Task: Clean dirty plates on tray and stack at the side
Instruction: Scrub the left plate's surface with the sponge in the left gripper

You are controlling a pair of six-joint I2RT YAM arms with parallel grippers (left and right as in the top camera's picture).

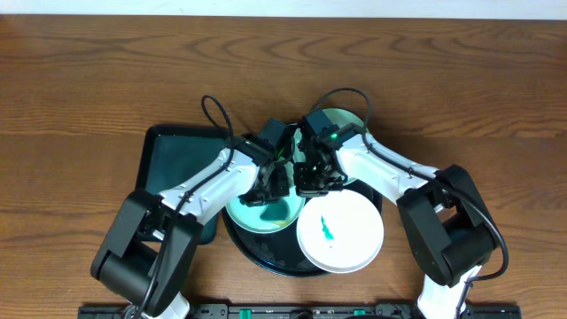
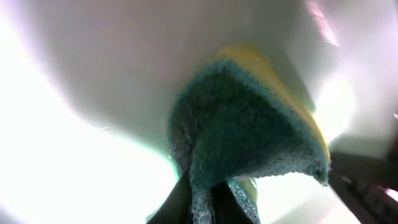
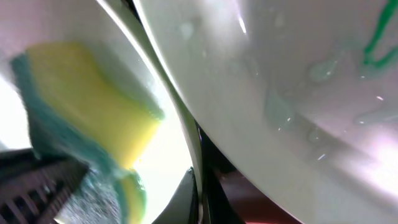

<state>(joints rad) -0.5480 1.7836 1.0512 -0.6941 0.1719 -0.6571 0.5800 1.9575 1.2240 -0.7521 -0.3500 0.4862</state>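
The round black tray (image 1: 266, 262) holds a mint-green plate (image 1: 266, 215) at its left and a white plate (image 1: 341, 232) with a green smear at its right. A second mint-green plate (image 1: 344, 118) lies at the tray's far side, partly hidden by my right arm. My left gripper (image 1: 276, 183) is shut on a yellow-and-green sponge (image 2: 249, 124) that presses on the mint plate's surface (image 2: 93, 62). My right gripper (image 1: 312, 182) is shut on that plate's thin rim (image 3: 180, 124). In the right wrist view the sponge (image 3: 87, 106) is at left and the white plate (image 3: 280, 74) at right.
A smaller rectangular black tray (image 1: 177, 151) lies left of the round tray, under my left arm. Brown wood tabletop (image 1: 478, 97) surrounds both trays. The two arms meet closely over the round tray's middle.
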